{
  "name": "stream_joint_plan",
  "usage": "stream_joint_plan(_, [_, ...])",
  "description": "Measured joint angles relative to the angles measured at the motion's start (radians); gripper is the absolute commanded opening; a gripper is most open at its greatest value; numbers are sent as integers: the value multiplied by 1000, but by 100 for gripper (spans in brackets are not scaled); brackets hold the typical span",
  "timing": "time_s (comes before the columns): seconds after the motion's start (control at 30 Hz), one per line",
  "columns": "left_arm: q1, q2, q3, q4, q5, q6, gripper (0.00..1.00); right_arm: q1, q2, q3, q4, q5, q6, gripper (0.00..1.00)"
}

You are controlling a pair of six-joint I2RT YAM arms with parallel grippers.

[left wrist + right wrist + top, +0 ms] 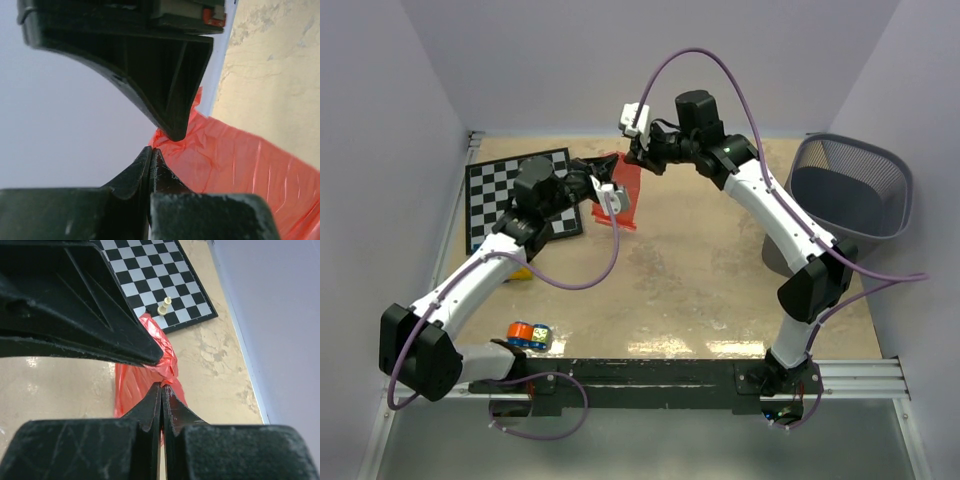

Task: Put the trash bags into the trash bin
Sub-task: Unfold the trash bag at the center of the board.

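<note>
While left gripper (151, 153) and right gripper (161, 388) pinch its upper edge, trash bag (623, 192), likely light, limp, slippery film, hangs near table's (700, 285) far edge, well apart from trash bin (860, 155).

Trash bag (625, 180): thin, glossy, crinkled red-orange plastic film. Trash bin (850, 160): matt dark wire mesh, probably metal. Counter (700, 290): mottled beige, slightly glossy.

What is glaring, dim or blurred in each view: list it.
Top external: sharp and evenly lit, with a glare strip on the table near the front edge. Left wrist: the left fingers are dark and slightly soft, the bag crisp. Right wrist: the right fingers are near-black, the chessboard sharp.
</note>
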Motion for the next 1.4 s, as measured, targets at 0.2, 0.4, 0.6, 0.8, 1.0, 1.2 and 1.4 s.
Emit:
stream_joint_plan(0.2, [-36,20,-23,34,-34,185,0,-2,3,33,-37,-70,-3,0])
stream_joint_plan(0.4, [-65,18,-88,68,-64,324,0,-10,13,43,-26,-50,-1,0])
stream_joint_plan(0.6, [-86,4,-114,115,-72,363,0,-10,55,39,-32,-28,-24,0])
stream_joint_plan(0.8, [-83,59,-114,203,-142,366,0,-16,50,38,-83,-56,-85,0])
stream_joint_plan(1.0, [-89,27,-173,204,-161,366,0,-19,48,35,-73,-68,-64,0])
stream_joint_plan(1.2, [-114,0,-167,222,-156,372,0,-25,47,13,-43,-60,-55,0])
stream_joint_plan(1.4, [-88,95,-126,229,-199,381,0,-21,23,-14,-48,-103,-59,0])
